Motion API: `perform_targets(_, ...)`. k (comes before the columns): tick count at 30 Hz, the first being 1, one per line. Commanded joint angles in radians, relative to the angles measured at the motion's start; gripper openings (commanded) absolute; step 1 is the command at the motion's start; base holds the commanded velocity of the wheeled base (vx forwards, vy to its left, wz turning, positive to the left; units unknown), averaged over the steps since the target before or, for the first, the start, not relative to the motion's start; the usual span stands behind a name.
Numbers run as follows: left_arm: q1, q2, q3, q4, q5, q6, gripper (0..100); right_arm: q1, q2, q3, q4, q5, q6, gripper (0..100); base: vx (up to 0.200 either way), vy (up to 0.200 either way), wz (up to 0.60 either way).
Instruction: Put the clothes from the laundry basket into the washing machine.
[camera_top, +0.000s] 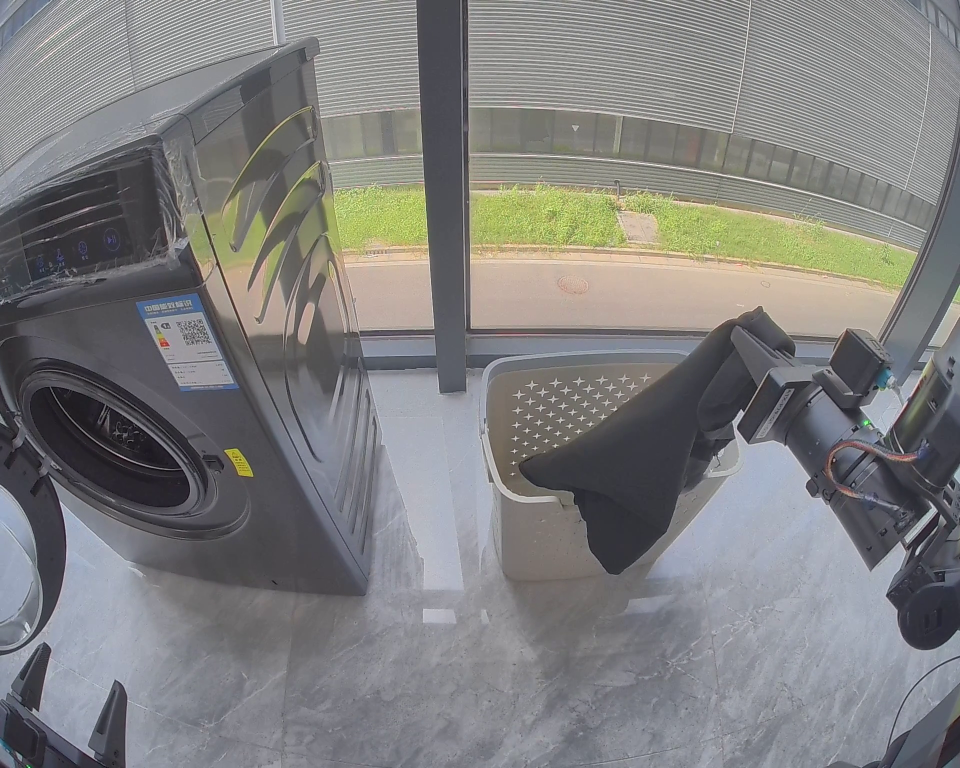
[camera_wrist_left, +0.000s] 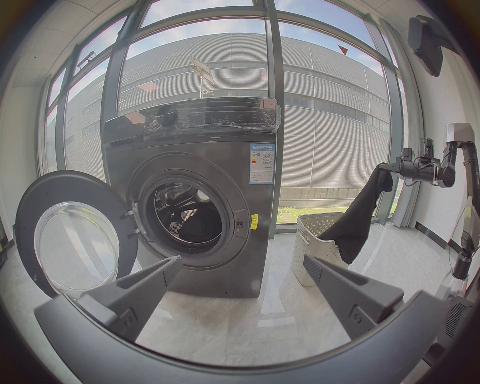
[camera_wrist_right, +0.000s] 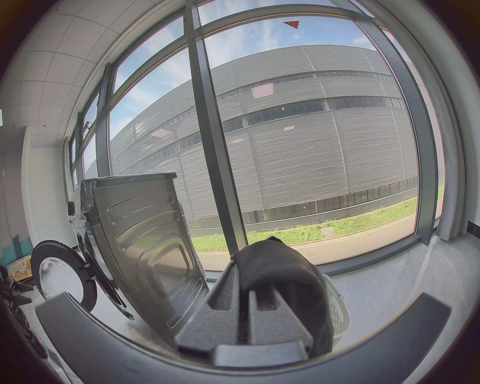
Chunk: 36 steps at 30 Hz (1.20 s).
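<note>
- Washing machine (camera_top: 180, 330): grey front-loader, left half of the head view, drum mouth open.
- Door (camera_top: 25, 560): round, swung wide at the left edge.
- Window pillar (camera_top: 443, 190): upper centre, behind the gap between machine and basket.
- Laundry basket (camera_top: 540, 540): white, centre, on the floor.
- Black garment (camera_top: 640, 450): draped over the basket's front rim, upper end lifted toward the right.
- Right gripper (camera_top: 752, 348): centre right, clamped on the garment.
- Left gripper (camera_top: 75, 690): lower left corner, fingers spread wide, holding nothing.
</note>
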Motion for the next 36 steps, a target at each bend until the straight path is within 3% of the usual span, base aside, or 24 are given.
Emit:
perform_targets(1,0.0,-0.015,0.016,-0.001,0.0,0.0,100,0.015,-0.001,0.007,-0.001,0.004,0.0,0,0.0,0.2,0.0)
perform_targets(16,0.0,-0.015,0.016,-0.001,0.0,-0.003,100,0.07,0.012,0.033,-0.026,0.007,0.01,0,0.0,0.2,0.0)
perform_targets(36,0.0,-0.015,0.016,-0.001,0.0,-0.002,100,0.086,0.017,0.035,-0.039,0.01,0.008,0,0.0,0.2,0.0)
